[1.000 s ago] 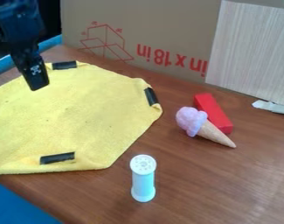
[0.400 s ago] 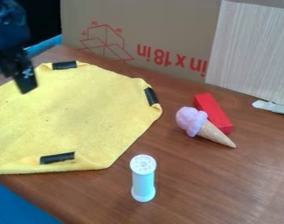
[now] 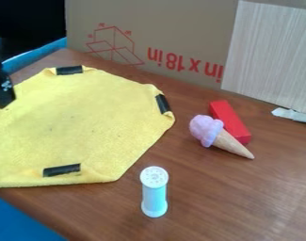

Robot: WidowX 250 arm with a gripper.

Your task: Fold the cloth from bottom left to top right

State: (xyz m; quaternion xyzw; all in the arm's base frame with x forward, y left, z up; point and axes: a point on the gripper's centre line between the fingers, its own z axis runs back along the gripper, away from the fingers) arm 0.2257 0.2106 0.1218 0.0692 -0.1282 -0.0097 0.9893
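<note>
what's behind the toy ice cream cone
A red block lies right behind the ice cream cone, on the wooden table. Its upper face is mostly in view; the cone hides part of its near side, so whether they touch there can't be told.

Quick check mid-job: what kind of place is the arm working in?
Probably a robot test bench rather than a real kitchen: a wooden tabletop backed by a cardboard box, with a toy-like ice cream cone beside a red block.

Ice-cream cone (image 3: 218, 136) beside red block (image 3: 229, 121)
</note>
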